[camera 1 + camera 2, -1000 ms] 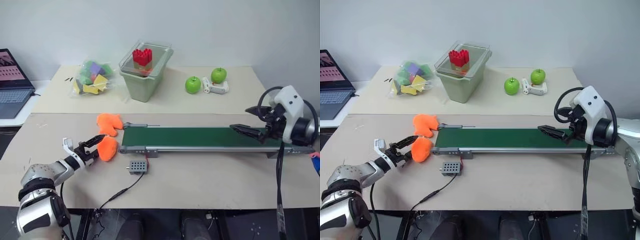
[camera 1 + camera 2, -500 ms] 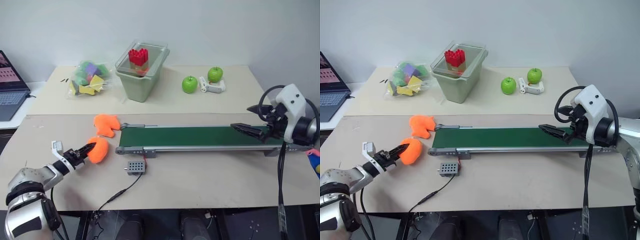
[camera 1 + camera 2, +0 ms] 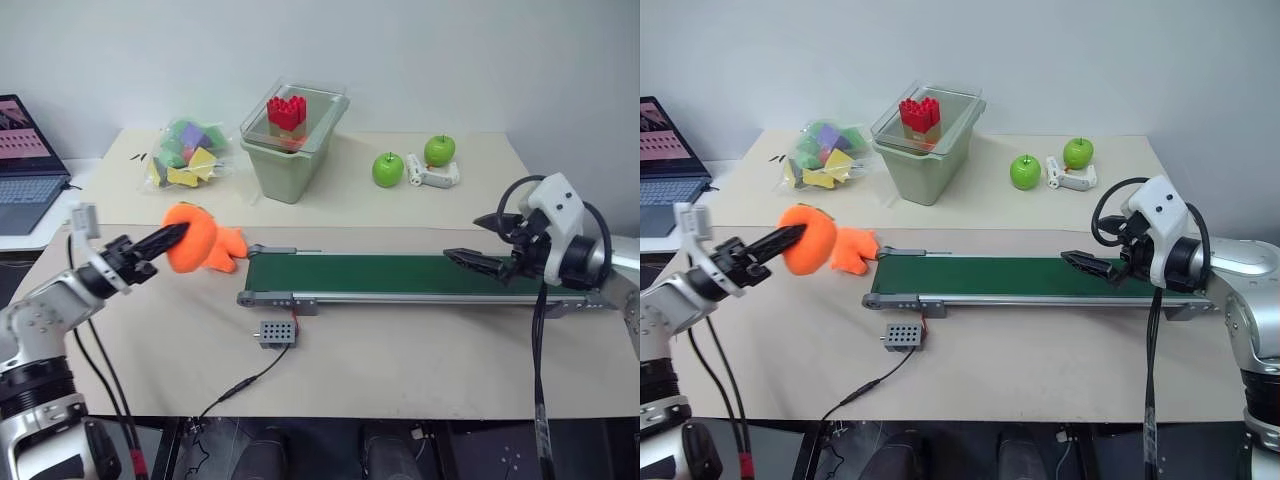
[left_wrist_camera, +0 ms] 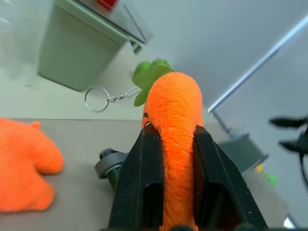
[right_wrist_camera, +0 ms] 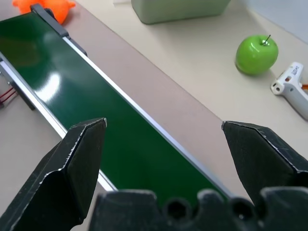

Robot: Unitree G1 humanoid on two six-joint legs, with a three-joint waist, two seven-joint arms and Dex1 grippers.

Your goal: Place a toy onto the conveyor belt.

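Left wrist view: left gripper point(image 4: 175, 144) clamped on the toy point(image 4: 174, 115), held in the air short of the conveyor belt point(image 3: 400, 273), right gripper point(image 3: 478, 243) spread wide above its far end; the soft plush may slip from the narrow pinch.

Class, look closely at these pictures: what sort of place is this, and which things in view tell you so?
Most likely a robotics lab or test room, not a factory or home. A small conveyor belt sits on plain tables with its control box wired beside it, a laptop stands at the side, and assorted props such as green apples are laid out.
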